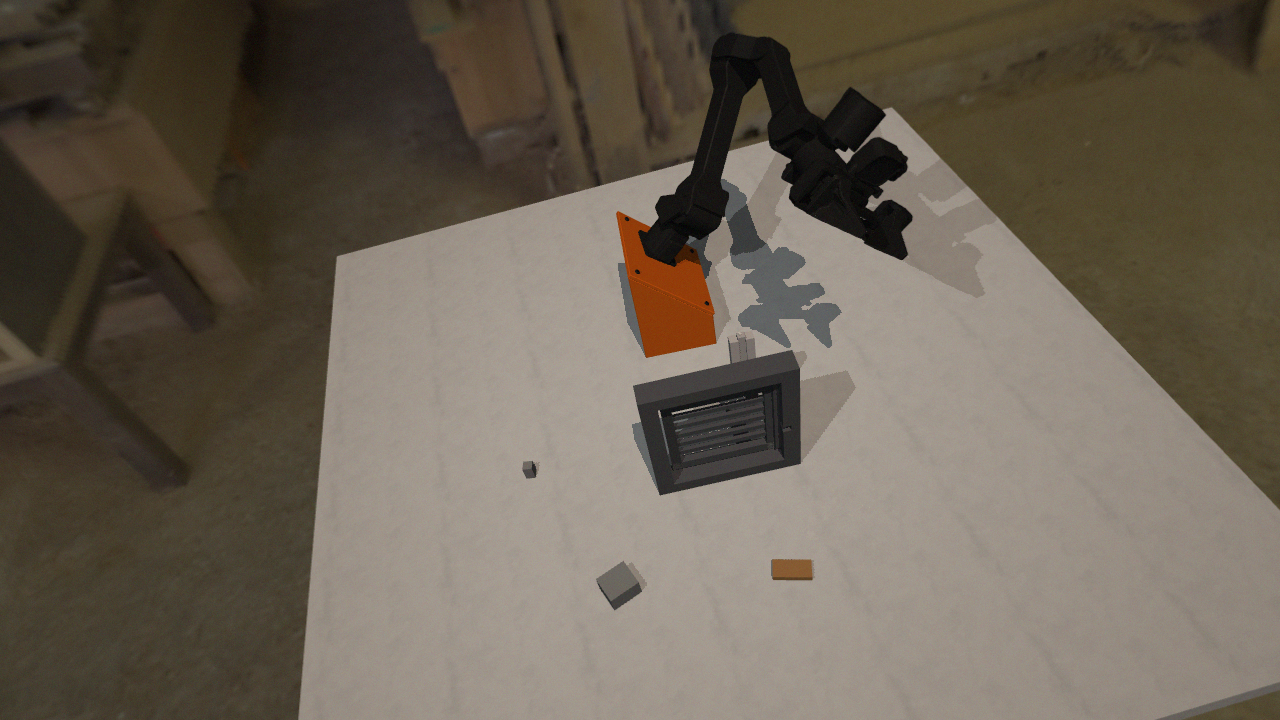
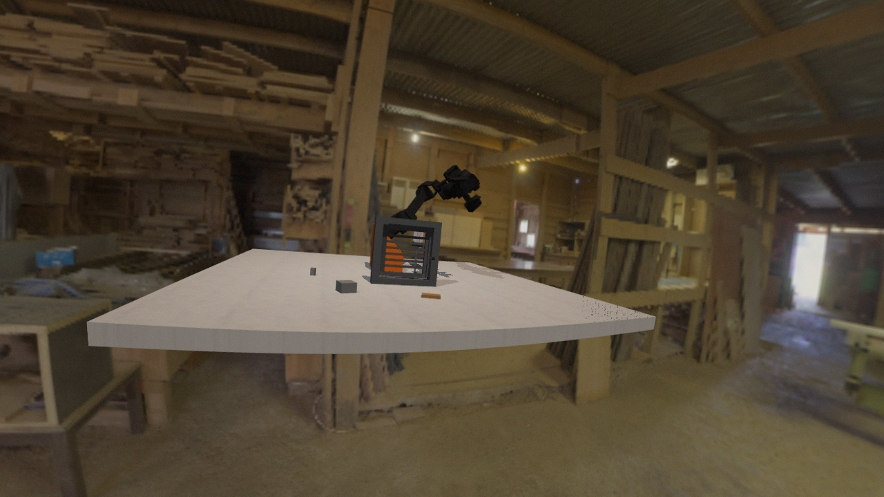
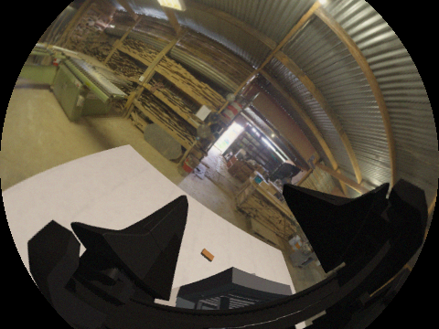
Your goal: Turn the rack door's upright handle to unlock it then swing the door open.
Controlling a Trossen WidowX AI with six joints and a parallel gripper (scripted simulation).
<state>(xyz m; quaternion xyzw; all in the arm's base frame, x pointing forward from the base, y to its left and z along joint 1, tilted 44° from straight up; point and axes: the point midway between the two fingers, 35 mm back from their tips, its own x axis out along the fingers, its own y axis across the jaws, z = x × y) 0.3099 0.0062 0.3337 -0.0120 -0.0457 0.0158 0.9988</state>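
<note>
The dark grey rack frame stands upright in front of the arm's orange base. The door's dark slats show through its opening, seemingly in line with the frame; the exact door angle is hard to tell. A light grey upright part, apparently the handle, shows just behind the frame on the base side. Its turn cannot be told, and its lower part is hidden. My gripper is open and empty, raised to the right of the frame and clear of the handle.
The orange base stands close behind the frame. A small grey block, a larger grey block and an orange-brown block lie on the pale table.
</note>
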